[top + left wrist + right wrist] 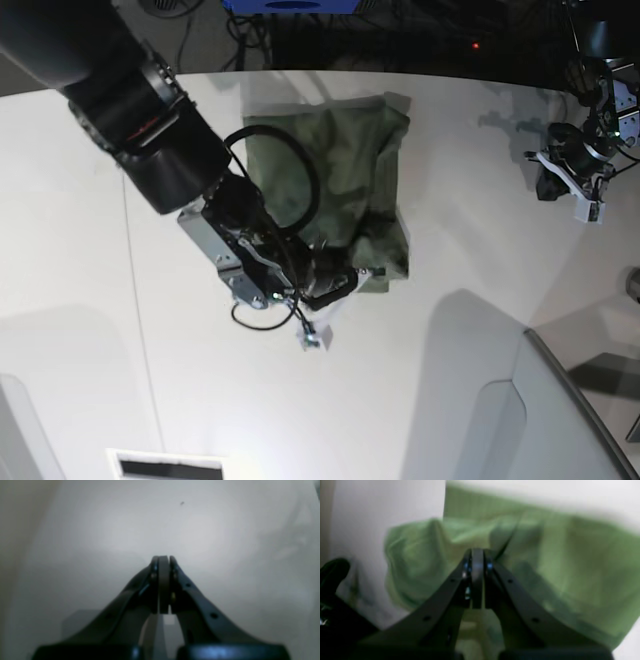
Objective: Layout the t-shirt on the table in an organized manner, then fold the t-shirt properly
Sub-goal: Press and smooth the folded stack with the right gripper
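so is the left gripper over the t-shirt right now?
No. In the left wrist view the left gripper has only bare white table under it, and the base view shows it well away from the t-shirt.

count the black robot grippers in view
2: the right gripper, jaws shut, over the olive-green cotton t-shirt at its near edge; the left gripper, also shut, over bare white table.
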Controlling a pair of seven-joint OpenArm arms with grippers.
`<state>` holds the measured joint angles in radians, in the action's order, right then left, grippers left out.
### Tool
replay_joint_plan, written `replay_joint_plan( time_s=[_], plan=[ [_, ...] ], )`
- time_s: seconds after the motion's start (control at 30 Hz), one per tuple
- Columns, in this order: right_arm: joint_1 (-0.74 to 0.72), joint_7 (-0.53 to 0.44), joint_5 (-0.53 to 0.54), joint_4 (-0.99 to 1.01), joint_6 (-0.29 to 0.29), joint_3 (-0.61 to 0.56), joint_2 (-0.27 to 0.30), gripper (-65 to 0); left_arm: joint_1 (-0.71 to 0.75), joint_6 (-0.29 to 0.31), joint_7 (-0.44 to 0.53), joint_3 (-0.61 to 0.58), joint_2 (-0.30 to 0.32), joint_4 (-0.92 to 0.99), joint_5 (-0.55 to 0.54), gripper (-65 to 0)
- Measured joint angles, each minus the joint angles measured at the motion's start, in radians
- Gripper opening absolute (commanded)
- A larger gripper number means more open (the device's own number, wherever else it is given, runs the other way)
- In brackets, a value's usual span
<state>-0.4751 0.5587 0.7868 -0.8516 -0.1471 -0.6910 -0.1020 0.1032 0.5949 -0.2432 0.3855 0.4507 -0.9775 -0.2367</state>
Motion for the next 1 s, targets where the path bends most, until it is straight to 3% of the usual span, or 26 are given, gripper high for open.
replay_joint_plan(
  time_s=[0.17,0.23,0.37,0.47,0.63,0.83,1.0],
  plan=[
    [-0.014,-0.037,0.017,-0.007,0.158,-0.025,-0.011,-65.0,0.0,0.0,0.0,0.0,0.001,0.0,0.001,-65.0],
    [-0.014,-0.033,0.016,-0.029,0.183,-0.03,0.014,-65.0,0.0,0.0,0.0,0.0,0.0,0.0,0.0,-65.0],
    [-0.002,0.078,-0.005,-0.138,0.103,-0.025,0.098,-65.0,0.0,0.0,0.0,0.0,0.001,0.0,0.001,-65.0],
    [0.051,0.158,-0.001,-0.263,0.029,-0.024,0.124,-65.0,0.0,0.0,0.002,0.0,-0.002,0.0,-0.002,-65.0],
    [0.159,0.245,0.014,-0.373,0.005,-0.026,0.114,-65.0,0.0,0.0,0.001,0.0,0.0,0.0,0.0,-65.0],
    [0.224,0.258,0.006,-0.371,-0.002,-0.073,0.123,-65.0,-0.001,0.0,0.0,0.0,-0.001,-0.002,0.0,-65.0],
    [0.211,0.249,0.003,-0.28,0.002,-0.081,0.036,-65.0,-0.001,0.0,0.0,0.0,0.001,-0.002,-0.002,-65.0]
  ],
)
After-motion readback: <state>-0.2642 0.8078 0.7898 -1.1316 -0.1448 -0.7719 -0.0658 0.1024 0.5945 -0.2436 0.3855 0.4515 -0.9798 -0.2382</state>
